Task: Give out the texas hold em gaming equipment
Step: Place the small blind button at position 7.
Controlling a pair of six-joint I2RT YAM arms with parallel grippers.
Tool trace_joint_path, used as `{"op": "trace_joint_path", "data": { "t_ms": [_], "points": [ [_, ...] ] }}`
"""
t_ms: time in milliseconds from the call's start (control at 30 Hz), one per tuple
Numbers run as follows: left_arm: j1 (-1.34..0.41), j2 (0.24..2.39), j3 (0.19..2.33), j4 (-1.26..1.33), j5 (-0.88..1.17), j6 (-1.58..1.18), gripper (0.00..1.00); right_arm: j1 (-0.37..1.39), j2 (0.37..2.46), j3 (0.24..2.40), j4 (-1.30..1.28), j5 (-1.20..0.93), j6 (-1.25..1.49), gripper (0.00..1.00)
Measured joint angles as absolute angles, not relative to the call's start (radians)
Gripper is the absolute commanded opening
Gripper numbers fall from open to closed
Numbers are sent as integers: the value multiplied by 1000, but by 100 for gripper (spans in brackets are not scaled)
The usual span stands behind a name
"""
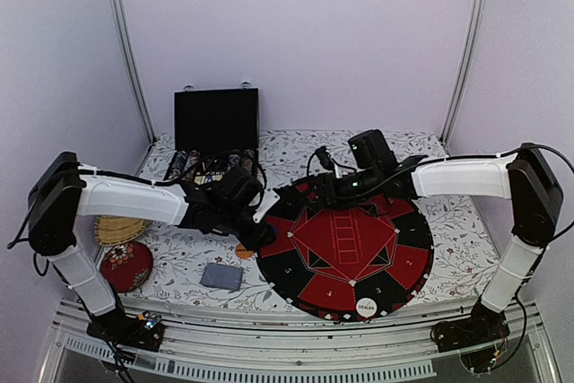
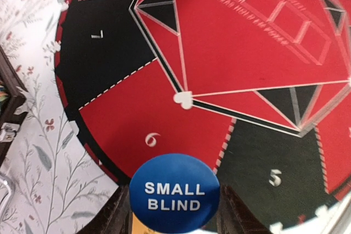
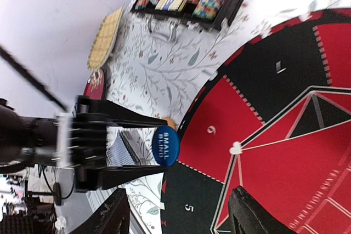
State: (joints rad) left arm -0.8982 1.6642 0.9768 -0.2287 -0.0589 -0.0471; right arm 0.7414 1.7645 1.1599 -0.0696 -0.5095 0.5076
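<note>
My left gripper (image 2: 174,215) is shut on the edges of a blue SMALL BLIND button (image 2: 174,193), held just over the rim of the round red-and-black mat (image 2: 230,53) near its segment 6. From the right wrist view the same button (image 3: 165,145) sits between the left fingertips (image 3: 148,120). An orange button (image 1: 244,251) lies on the cloth right below it. The white DEALER button (image 1: 366,308) rests on the mat's near edge. A grey-backed card deck (image 1: 221,275) lies left of the mat. My right gripper (image 3: 184,217) hangs open and empty over the mat's far-left part.
An open black chip case (image 1: 215,118) with rows of striped chips (image 1: 211,166) stands at the back left. A woven coaster (image 1: 119,229) and a red round cushion (image 1: 126,265) lie at the left edge of the floral cloth (image 1: 457,248).
</note>
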Motion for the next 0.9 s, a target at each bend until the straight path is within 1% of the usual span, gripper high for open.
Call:
{"op": "trace_joint_path", "data": {
  "t_ms": [167,300,733,900],
  "points": [
    [-869,1769,1031,-230,-78,-53,45,689,1682,1126,-91,-468,508,63],
    [-827,1818,1060,-229,-89,-68,45,677,1666,1106,-108,-444,504,64],
    [-792,1860,1123,-218,-99,-72,45,678,1666,1086,-119,-439,504,64],
    [-783,1892,1185,-211,-86,-56,45,678,1666,1086,-119,-438,504,63]
  ]
}}
